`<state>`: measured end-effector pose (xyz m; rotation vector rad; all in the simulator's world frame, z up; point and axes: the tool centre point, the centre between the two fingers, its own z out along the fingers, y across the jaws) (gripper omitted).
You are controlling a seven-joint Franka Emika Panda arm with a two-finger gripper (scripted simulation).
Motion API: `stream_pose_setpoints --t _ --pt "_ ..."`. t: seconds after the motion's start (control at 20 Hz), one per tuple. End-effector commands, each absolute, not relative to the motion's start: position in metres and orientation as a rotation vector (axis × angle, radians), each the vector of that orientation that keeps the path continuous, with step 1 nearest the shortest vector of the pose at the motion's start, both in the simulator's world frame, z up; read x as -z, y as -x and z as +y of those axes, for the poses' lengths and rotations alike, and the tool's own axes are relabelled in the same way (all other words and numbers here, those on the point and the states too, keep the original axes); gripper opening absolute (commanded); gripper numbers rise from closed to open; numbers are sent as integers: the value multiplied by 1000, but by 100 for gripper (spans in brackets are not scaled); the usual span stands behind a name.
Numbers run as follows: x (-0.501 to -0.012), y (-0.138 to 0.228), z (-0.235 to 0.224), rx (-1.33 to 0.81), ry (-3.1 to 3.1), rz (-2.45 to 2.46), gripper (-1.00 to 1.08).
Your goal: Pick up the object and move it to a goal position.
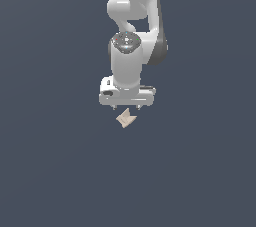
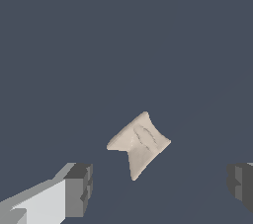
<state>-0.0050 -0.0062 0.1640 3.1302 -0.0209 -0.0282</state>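
Note:
The object is a small beige angular block with a V-shaped notch [image 1: 126, 118]. It lies on the dark grey floor just below the white gripper [image 1: 126, 106] in the exterior view. In the wrist view the block [image 2: 140, 143] sits between and beyond the two dark fingertips [image 2: 79, 188], apart from both. The gripper [image 2: 160, 188] is open wide and empty, hovering above the block.
The white arm [image 1: 134, 31] rises from the gripper toward the top of the exterior view. The floor [image 1: 50, 161] is a plain dark grey surface all around. No goal marker shows.

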Motion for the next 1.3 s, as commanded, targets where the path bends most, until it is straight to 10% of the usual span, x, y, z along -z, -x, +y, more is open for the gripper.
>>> stream_pose_setpoints --t 0.0,1.25 --pt "-164 5 -6 28 -3130 -21 100" --pt "-168 1 4 -16 -3127 -182 100"
